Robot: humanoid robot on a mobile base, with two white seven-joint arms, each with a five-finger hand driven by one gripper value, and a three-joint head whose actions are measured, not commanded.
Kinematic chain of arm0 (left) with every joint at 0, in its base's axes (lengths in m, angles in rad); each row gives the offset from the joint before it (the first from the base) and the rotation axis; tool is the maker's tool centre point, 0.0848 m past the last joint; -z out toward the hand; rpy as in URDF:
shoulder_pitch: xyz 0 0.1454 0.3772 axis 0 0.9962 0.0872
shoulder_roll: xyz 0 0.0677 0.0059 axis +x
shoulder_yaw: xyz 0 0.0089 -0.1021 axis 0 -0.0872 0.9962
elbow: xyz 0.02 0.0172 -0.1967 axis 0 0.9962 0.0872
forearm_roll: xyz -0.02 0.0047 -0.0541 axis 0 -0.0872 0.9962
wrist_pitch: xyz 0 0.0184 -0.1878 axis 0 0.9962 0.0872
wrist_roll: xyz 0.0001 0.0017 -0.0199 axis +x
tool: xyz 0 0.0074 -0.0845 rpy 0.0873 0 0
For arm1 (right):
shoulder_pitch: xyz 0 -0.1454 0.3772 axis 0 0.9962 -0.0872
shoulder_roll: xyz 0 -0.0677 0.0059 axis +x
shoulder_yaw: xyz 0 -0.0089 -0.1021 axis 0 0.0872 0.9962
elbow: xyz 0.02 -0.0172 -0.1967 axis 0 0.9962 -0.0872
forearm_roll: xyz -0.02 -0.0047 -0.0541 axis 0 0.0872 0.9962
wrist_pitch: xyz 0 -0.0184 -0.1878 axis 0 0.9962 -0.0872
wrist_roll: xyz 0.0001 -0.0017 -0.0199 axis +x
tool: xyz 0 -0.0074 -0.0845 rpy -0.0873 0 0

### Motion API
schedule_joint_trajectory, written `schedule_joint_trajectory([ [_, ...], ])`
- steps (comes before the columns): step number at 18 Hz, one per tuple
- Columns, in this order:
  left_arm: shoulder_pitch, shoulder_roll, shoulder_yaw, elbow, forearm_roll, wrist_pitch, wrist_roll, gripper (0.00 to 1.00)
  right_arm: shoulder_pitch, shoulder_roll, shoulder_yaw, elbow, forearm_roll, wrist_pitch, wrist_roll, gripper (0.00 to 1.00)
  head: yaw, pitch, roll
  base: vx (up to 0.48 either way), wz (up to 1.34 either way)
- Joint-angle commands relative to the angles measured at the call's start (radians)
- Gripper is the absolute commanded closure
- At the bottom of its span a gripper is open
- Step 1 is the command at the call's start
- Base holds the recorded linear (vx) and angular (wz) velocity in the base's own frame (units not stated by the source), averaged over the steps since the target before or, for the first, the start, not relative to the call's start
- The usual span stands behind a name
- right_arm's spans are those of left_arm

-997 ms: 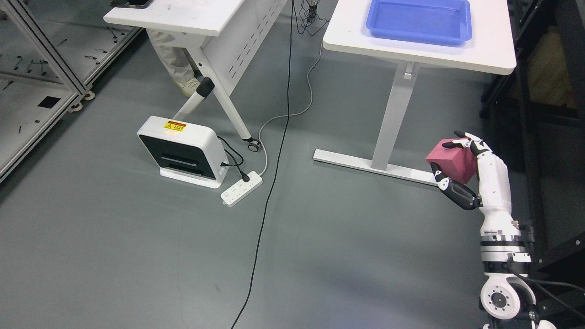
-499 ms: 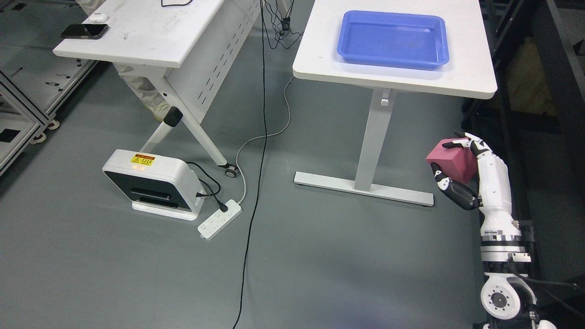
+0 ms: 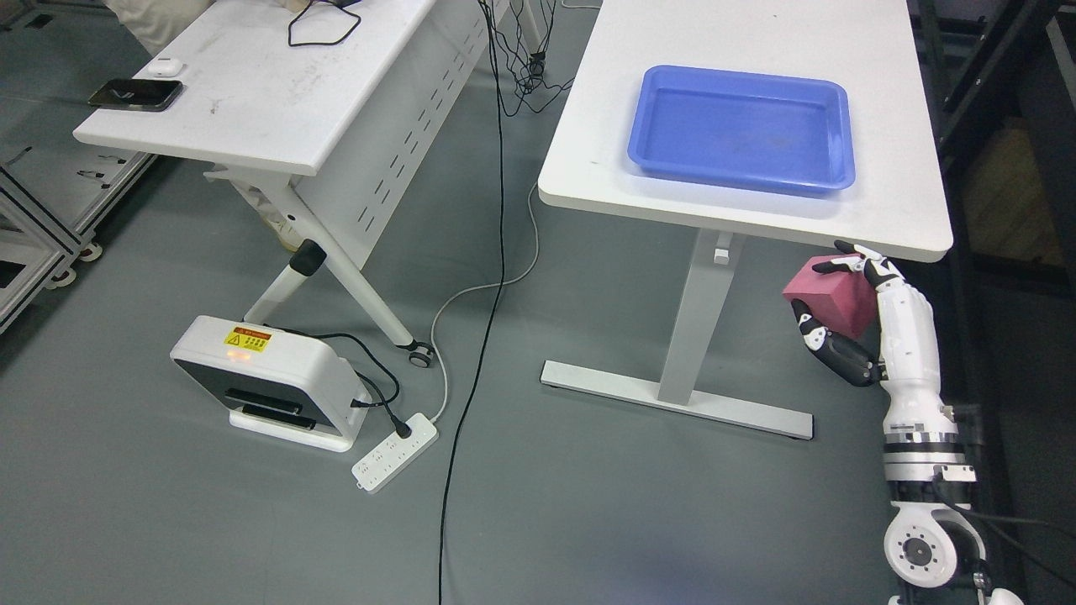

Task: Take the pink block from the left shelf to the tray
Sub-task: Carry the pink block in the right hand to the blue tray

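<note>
Carry step, by the look of it: the right hand [image 3: 845, 315] has its fingers wrapped round the pink block [image 3: 830, 296], held below the table [image 3: 891, 202] edge; next — move forward to the table, then over the blue tray [image 3: 744, 172].

A grey floor [image 3: 630, 504] fills the room. Two white benches stand on it: one [image 3: 252, 109] at upper left carrying a phone [image 3: 134, 94], another [image 3: 756, 202] at upper right. A white box unit [image 3: 265, 382] sits beside a power strip [image 3: 395, 451]; black cable [image 3: 471, 403] trails across.
</note>
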Motion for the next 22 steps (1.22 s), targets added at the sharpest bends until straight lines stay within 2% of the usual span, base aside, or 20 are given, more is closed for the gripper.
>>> schedule_joint_trajectory([
  [1, -0.011, 0.017, 0.0, 0.0, -0.002, -0.001, 0.001, 0.0, -0.031, -0.017, -0.025, 0.0, 0.0, 0.001, 0.0, 0.96, 0.0, 0.0, 0.0, 0.293, 0.0],
  [15, -0.011, 0.017, 0.0, 0.0, -0.002, -0.001, 0.001, 0.0, -0.035, -0.017, -0.015, -0.005, 0.001, 0.001, 0.014, 0.96, 0.0, 0.0, 0.0, 0.273, 0.0],
  [22, -0.011, 0.017, 0.0, 0.0, -0.002, -0.001, 0.001, 0.0, -0.043, -0.017, 0.046, -0.005, 0.008, 0.001, 0.06, 0.96, 0.0, 0.0, 0.0, 0.204, 0.0],
])
